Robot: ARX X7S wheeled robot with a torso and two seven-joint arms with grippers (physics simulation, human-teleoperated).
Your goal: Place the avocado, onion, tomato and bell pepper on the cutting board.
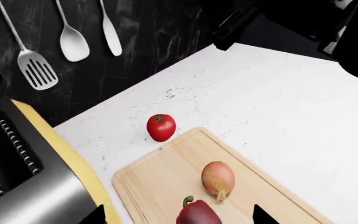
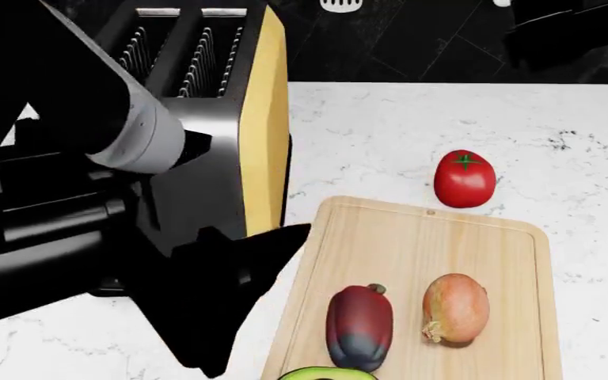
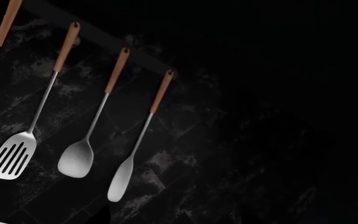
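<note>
While glossy round tomato [image 2: 465, 179] is sitting on speckled marble counter [image 2: 389, 134] just beyond light-wood cutting board [image 2: 420, 245], papery onion [image 2: 455, 307] & lobed bell pepper [image 2: 360, 327] are lying on it; both grippers' finger state: can't tell.

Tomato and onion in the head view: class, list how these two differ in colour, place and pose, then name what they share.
The tomato is glossy red with a green stem cap; the onion is orange-tan with a small pointed tip. The tomato sits on the white counter just beyond the cutting board; the onion lies on the board, tip sideways. Both are roundish and ungripped.
</note>
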